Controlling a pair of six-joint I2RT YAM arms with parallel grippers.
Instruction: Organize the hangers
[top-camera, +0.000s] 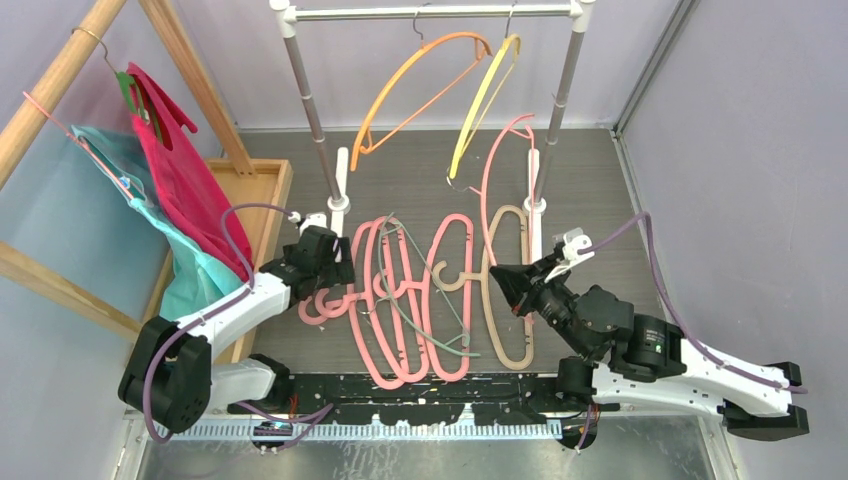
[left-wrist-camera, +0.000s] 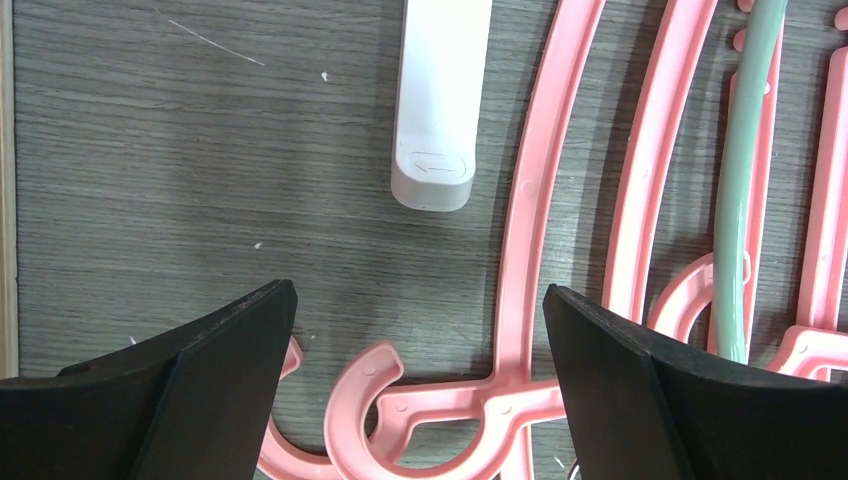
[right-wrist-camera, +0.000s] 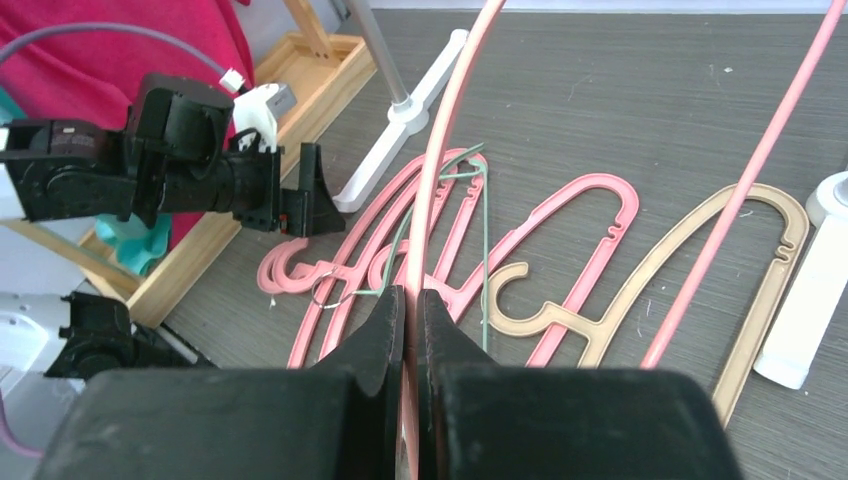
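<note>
My right gripper (top-camera: 497, 272) is shut on a bare thin pink hanger (top-camera: 486, 200) and holds it tilted up against the rack's right post; the right wrist view shows it clamped between the jaws (right-wrist-camera: 412, 300). My left gripper (top-camera: 345, 272) is open and low over the hooks of the thick pink hangers (top-camera: 385, 300). One pink hook (left-wrist-camera: 360, 400) lies between its fingers. On the table also lie a beige hanger (top-camera: 512, 290) and a thin grey-green one (top-camera: 425, 305). An orange hanger (top-camera: 410, 85) and a yellow hanger (top-camera: 485, 100) hang on the rail.
The rack's white feet (top-camera: 340, 185) (left-wrist-camera: 440, 100) stand just beyond the pile. A wooden tray (top-camera: 262, 200) lies at the left. On the wooden frame hang a green hanger with red cloth (top-camera: 175, 170) and a pink one with teal cloth (top-camera: 110, 160).
</note>
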